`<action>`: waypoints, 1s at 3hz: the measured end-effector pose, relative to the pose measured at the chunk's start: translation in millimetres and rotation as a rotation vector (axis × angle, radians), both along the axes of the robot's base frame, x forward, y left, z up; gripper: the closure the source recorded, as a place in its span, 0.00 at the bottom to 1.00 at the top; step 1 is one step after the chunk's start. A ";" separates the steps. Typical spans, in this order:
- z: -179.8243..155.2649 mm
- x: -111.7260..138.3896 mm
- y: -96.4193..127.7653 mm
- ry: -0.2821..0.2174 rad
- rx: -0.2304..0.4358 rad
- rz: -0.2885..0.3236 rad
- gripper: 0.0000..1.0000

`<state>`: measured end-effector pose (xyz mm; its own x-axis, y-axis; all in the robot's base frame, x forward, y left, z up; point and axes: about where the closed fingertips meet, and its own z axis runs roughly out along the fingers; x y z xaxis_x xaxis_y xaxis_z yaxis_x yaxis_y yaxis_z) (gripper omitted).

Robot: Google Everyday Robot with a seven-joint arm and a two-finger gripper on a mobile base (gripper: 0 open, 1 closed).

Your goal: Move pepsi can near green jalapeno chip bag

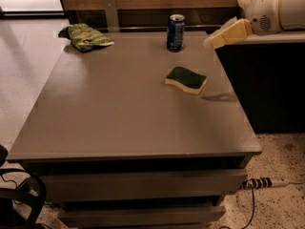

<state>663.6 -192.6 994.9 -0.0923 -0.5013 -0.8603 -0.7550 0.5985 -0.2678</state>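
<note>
Pepsi can (176, 32) upright on table (119, 118), beyond sponge (186, 79). Green jalapeno chip bag (85, 36) well beyond-left of sponge. Gripper (213, 40) beyond-right of sponge, clear of can; open. Can likely light, rigid, slick, dentable: grasp mid-body sides.

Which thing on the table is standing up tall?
The blue pepsi can stands upright; the sponge and the chip bag lie flat. The gripper hovers to the can's right.
</note>
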 end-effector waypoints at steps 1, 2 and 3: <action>-13.3 23.8 2.6 -0.012 0.103 -0.024 0.00; -15.0 31.8 0.3 -0.001 0.112 -0.033 0.00; -27.5 69.2 -4.3 0.016 0.155 -0.076 0.00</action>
<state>732.8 -196.9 967.4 -0.1391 -0.3535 -0.9250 -0.7091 0.6876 -0.1562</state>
